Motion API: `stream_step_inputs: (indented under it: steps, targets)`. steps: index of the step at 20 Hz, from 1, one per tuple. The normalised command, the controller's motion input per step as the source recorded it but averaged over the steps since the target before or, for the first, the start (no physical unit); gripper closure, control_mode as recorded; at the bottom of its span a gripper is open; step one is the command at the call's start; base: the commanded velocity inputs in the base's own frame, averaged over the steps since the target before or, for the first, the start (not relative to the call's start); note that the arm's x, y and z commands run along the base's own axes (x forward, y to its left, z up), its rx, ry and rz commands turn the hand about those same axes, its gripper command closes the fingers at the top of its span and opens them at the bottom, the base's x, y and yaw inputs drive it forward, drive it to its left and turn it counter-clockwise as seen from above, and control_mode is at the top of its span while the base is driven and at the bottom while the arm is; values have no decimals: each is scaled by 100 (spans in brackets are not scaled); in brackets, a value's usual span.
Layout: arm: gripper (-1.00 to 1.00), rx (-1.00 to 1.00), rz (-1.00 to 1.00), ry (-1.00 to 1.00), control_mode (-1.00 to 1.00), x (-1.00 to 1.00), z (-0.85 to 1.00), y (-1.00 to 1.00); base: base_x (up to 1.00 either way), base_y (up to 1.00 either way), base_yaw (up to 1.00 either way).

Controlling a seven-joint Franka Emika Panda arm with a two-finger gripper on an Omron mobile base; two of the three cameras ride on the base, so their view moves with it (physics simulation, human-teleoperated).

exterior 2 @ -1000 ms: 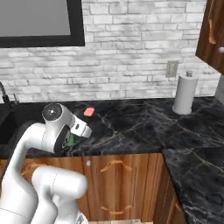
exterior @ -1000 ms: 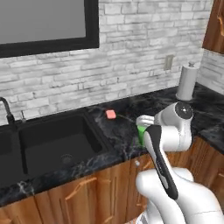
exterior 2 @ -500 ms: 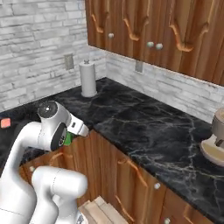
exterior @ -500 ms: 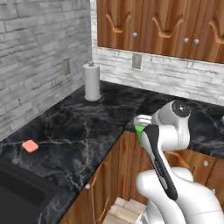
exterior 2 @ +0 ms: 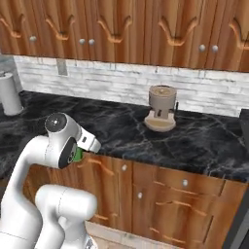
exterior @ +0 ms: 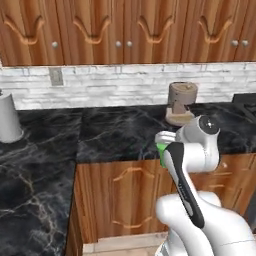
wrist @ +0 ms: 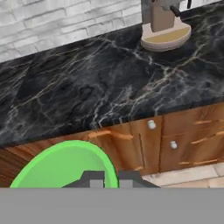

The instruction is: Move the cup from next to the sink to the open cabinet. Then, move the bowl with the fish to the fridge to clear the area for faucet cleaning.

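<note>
A: Where is the end effector (wrist: 107, 178), and how do its fingers stand?

B: In the hand view its two dark tips rise at the bottom, drawn close together on the rim of the cup (wrist: 65, 165). The cup is clamped between them.

A: Can the cup be seen from the base views too?

B: A sliver of it. In the left base view a bright green patch (exterior: 161, 152) shows just beside the white wrist, and in the right base view another green patch (exterior 2: 78, 154) sits tucked under the wrist. The cup is held in the air in front of the bench's front edge, over the lower cabinet doors, touching nothing but the fingers.

A: What lies beyond it?

B: The black marble bench (exterior: 110, 132) runs across, with wooden lower cabinets (exterior 2: 165, 194) under it. Toward the back edge of the bench stands a brown coffee machine (exterior 2: 162, 108) on a round tan base, close to the white brick wall (exterior 2: 112, 80).

A: Anything at the far end?

B: A pale grey roll of paper towel (exterior: 8, 119) stands upright near the back of the bench at the left, where the bench turns a corner. Above the brick wall hangs a row of reddish-brown upper cabinets (exterior: 125, 30) with curved handles and small round knobs, all doors closed.
</note>
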Motion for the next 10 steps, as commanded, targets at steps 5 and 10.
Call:
stream_step_inputs:
  steps: [5,10]
  targets:
    - [100,0,0,0,100,0,0,0,-28,-17,-75]
    - [100,0,0,0,100,0,0,0,-8,-17,-74]
